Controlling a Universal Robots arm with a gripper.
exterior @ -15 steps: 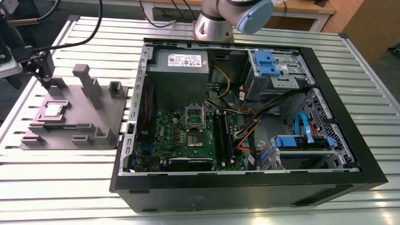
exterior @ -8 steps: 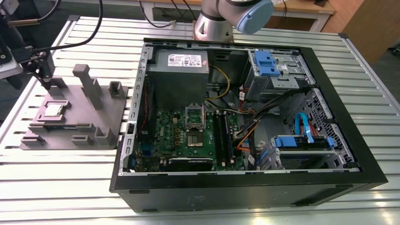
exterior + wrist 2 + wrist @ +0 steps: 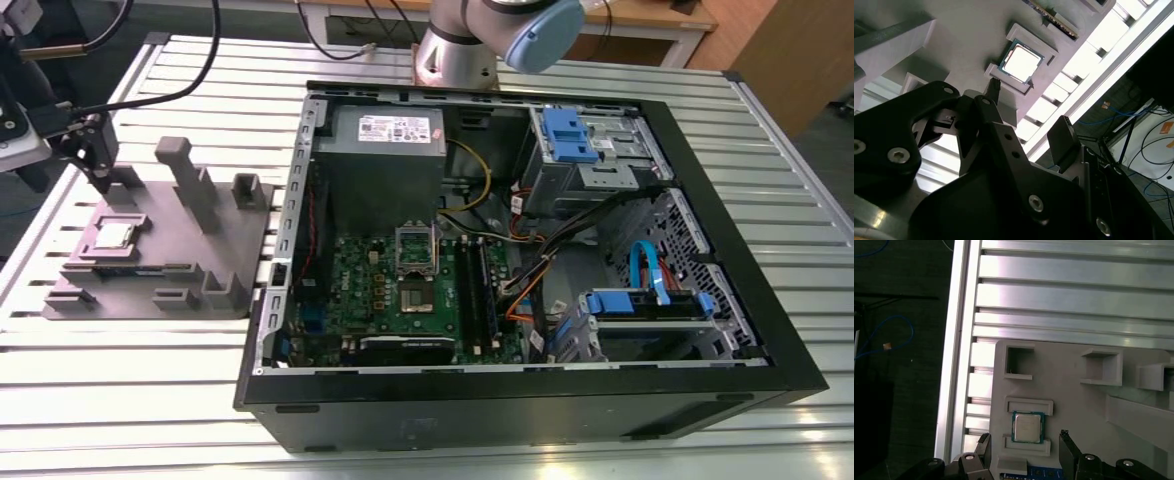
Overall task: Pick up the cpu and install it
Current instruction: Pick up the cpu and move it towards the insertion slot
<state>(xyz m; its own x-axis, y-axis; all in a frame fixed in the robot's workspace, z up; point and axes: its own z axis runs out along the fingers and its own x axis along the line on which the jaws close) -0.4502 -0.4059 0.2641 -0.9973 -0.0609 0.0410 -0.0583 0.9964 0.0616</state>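
Note:
The cpu (image 3: 114, 235) lies flat, silver top up, in a shallow seat of the grey plastic fixture (image 3: 220, 255) at the exterior view's left. My gripper (image 3: 96, 160) hangs above the fixture, just behind the cpu and clear of it. In the first wrist view the cpu (image 3: 1027, 427) sits below and between the two dark fingers (image 3: 1066, 447) of the gripper (image 3: 1024, 437), which is open and holds nothing. The second wrist view shows the cpu (image 3: 1021, 62) beyond the gripper (image 3: 1029, 103). The motherboard's socket (image 3: 416, 298) stands with its metal frame raised.
An open computer case (image 3: 747, 385) lies on the slatted metal table (image 3: 120, 380), right of the fixture, with drive bays, cables and a power supply (image 3: 387, 135) inside. Upright blocks (image 3: 180, 165) stand on the fixture close to the gripper. The table edge (image 3: 954, 365) runs near the fixture.

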